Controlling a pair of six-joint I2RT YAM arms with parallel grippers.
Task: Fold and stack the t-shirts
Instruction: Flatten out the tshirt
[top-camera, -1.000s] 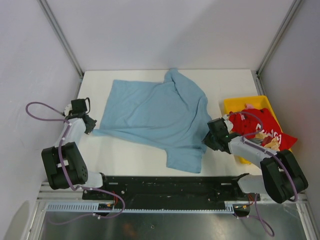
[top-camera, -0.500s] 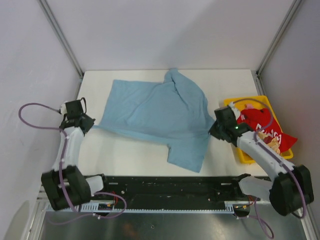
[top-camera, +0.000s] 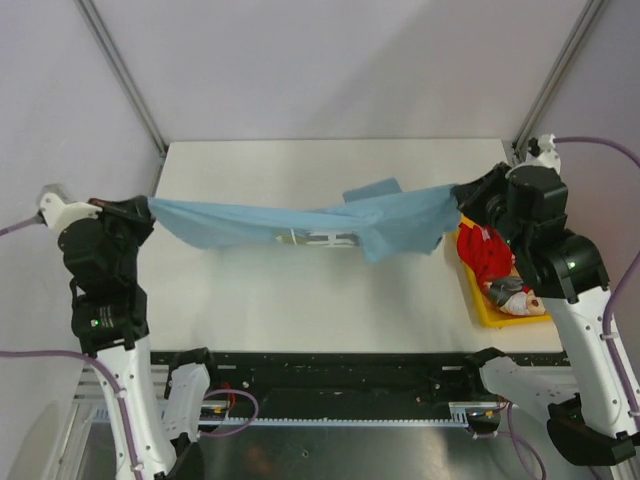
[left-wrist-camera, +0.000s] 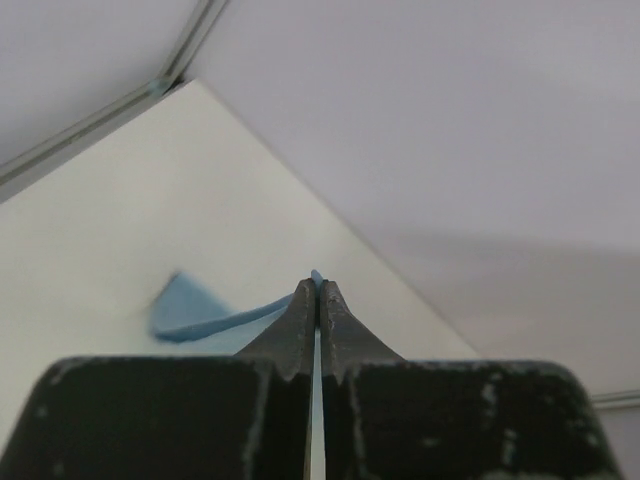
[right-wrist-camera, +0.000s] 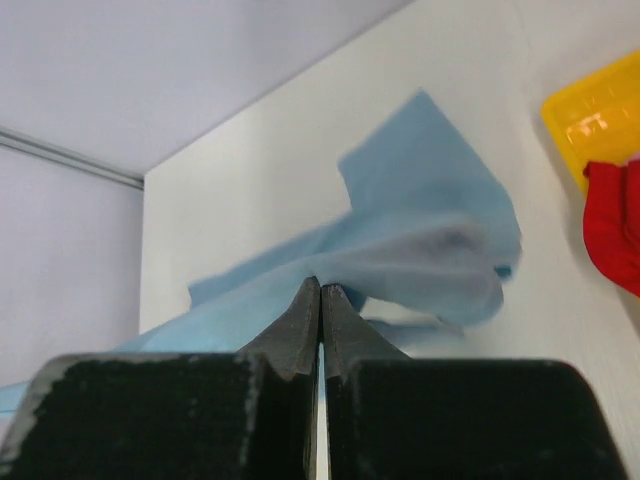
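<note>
Both arms have shot up since half a second ago. The left gripper (top-camera: 150, 204) and right gripper (top-camera: 458, 196) are each clamped tight on an edge of the light blue t-shirt (top-camera: 330, 226). It was lying flat and now hangs stretched between them over the white table (top-camera: 300, 290), sagging a bit right of the middle. The red t-shirt (top-camera: 488, 250) sits bunched in the yellow bin (top-camera: 482, 305) at the table's right edge. Pale walls all round.

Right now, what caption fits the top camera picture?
Left gripper and right gripper hold a light blue cloth t-shirt stretched over the white table.
</note>
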